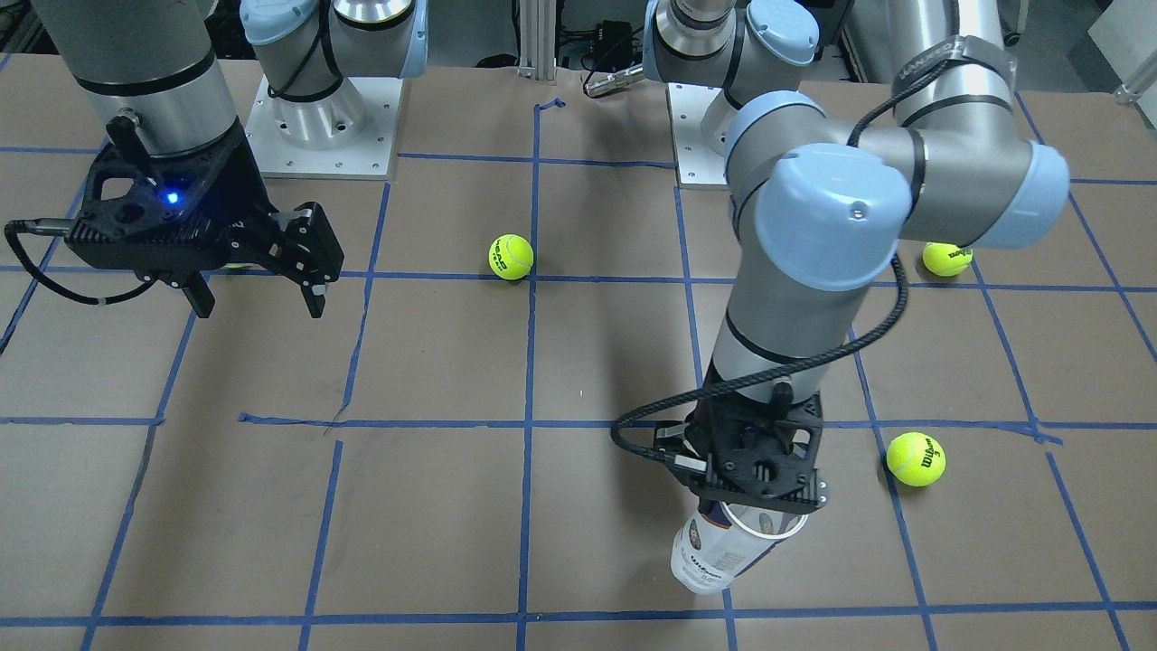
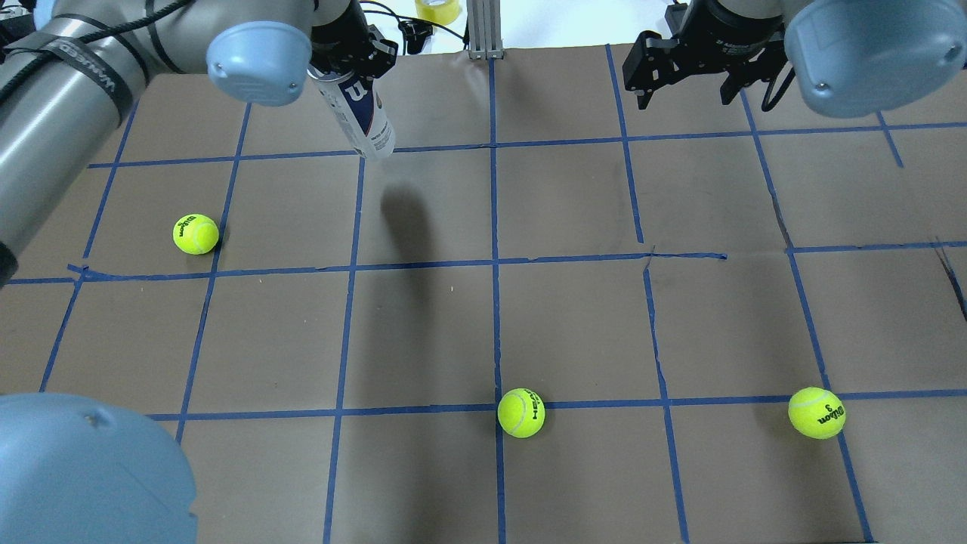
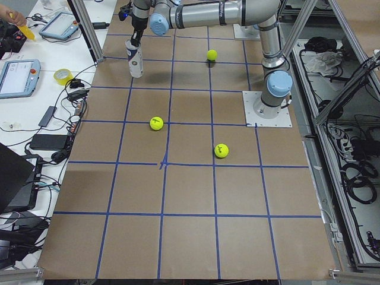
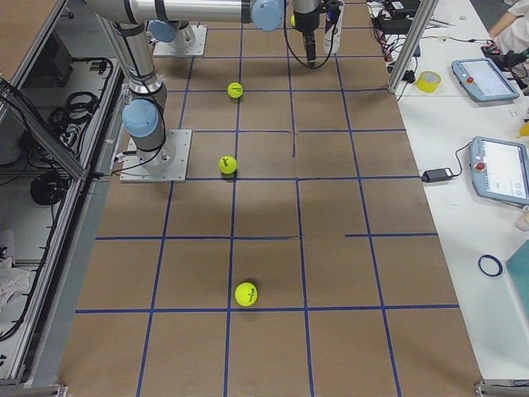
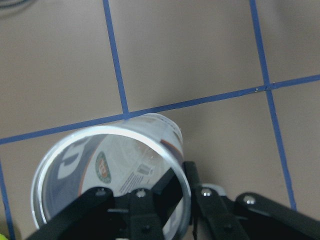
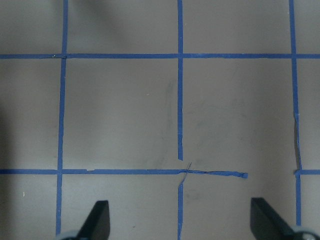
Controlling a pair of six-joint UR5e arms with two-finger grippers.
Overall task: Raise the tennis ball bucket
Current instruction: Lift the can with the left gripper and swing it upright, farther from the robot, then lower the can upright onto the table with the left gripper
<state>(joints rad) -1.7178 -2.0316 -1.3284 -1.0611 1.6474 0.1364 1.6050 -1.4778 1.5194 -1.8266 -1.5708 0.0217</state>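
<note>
**Left pincer** (image 5: 186,192), as I see it from my station: clamped on the rim of the can (image 1: 714,559). One finger (image 5: 161,192) sits inside the open mouth and the other outside the wall. The can hangs directly below this pincer, tilted. In the overhead view its shadow falls on the table (image 1: 434,506) apart from its base, so I read it as clear of the surface.

**Nearest ball** (image 1: 916,458): just to this pincer's left and a little toward the robot, resting on the table.

**Second ball** (image 1: 946,259): farther back on the same side, partly tucked behind the left arm's elbow in the front view.

**Third ball** (image 1: 511,257): well apart from the left pincer, between the two pincers and nearer the robot than either.

**Right pincer** (image 1: 258,300): fingers spread wide, held above the table and well apart from the can. Its wrist view looks straight down on brown paper crossed by blue tape lines (image 6: 180,100).
</note>
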